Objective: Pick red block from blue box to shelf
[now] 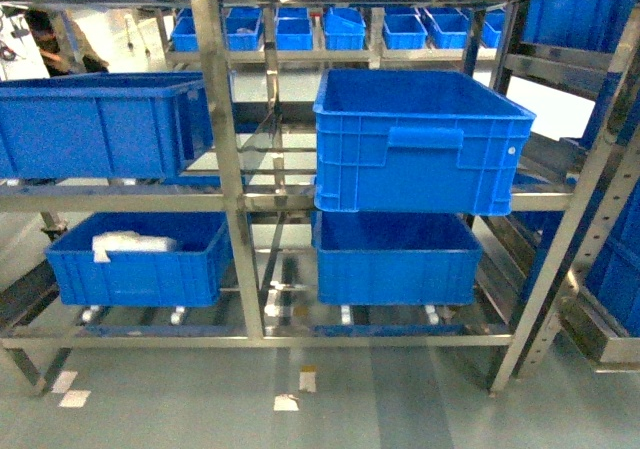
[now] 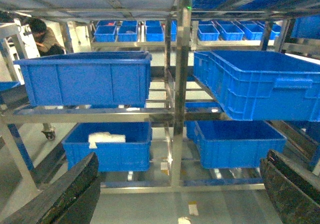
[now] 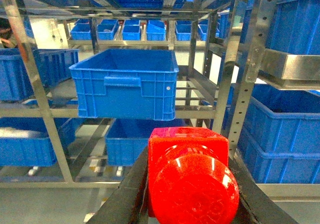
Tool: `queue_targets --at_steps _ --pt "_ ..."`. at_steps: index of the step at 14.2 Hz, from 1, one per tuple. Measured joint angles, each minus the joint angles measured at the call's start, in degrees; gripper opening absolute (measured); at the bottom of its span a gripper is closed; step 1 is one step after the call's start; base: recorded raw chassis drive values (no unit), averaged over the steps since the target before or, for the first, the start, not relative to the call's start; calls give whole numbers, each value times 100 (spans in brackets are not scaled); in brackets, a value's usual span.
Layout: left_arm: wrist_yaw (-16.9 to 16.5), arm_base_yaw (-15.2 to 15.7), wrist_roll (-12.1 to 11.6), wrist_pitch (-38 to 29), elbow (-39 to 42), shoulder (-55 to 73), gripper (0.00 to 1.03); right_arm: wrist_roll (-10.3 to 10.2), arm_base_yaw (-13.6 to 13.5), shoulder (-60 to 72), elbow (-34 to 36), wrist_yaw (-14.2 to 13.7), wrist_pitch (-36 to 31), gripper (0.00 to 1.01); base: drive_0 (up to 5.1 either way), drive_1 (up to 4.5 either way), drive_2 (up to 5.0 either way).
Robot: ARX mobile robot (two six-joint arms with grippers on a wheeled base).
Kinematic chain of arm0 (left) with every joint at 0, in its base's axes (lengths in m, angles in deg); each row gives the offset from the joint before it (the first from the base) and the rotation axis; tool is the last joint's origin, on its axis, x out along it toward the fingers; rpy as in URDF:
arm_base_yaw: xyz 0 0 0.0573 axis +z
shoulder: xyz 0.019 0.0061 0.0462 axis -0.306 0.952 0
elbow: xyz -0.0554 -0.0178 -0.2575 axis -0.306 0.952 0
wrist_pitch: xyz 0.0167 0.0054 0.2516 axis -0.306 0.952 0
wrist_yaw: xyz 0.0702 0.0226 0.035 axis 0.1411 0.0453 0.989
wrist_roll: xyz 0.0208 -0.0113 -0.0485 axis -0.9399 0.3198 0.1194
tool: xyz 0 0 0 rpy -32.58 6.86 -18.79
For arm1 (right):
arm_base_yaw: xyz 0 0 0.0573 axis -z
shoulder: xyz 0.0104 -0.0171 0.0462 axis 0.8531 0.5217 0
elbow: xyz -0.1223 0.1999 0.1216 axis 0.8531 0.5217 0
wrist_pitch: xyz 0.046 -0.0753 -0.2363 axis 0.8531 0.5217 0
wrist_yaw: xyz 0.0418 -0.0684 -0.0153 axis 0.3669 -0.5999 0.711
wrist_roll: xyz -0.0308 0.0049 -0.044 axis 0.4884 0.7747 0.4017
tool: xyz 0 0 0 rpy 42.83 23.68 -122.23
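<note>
1. The red block (image 3: 192, 176) is pinched between the two dark fingers of the right gripper (image 3: 192, 194), its round stud turned toward the wrist camera.
2. The block is held in front of the shelf (image 1: 228, 169), short of a ribbed bright blue crate (image 3: 127, 82) on the middle tier.
3. The left gripper (image 2: 182, 194) is spread wide, with nothing between its fingers.
</note>
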Motion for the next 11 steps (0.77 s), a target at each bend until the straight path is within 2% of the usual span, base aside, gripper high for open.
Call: queue_targets --at_steps 11 --pt "2 0 0 7 0 0 98 0 0 -2 0 0 -15 29 319 175 -492"
